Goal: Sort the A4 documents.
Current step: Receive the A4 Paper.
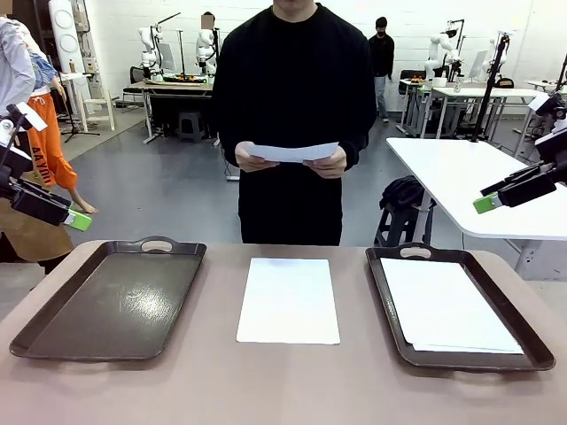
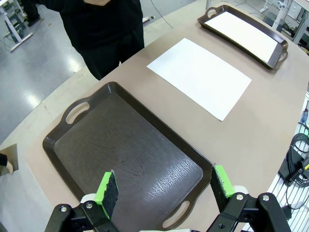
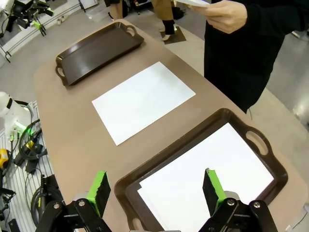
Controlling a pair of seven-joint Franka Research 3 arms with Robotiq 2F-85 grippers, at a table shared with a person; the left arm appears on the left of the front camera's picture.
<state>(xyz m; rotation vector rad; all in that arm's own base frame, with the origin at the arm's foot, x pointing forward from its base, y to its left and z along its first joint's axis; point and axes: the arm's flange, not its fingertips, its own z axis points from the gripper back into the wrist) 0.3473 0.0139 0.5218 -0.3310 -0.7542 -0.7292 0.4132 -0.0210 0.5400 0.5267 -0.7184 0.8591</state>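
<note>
Front view: finds A4 document (image 1: 288,299) flat on worktop (image 1: 283,390) between two trays (image 1: 80,355), apparently staged for sorting; left tool (image 2: 164,188) and right tool (image 3: 155,188) spread wide, gripping nothing.

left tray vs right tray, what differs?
Left tray is bare; right tray holds white sheets. Left tray's floor shows glare; right tray's floor is mostly covered. Left tray lies left of the middle sheet, right tray right of it. Shared: dark brown, handled, same shape, flat on the table.
</note>
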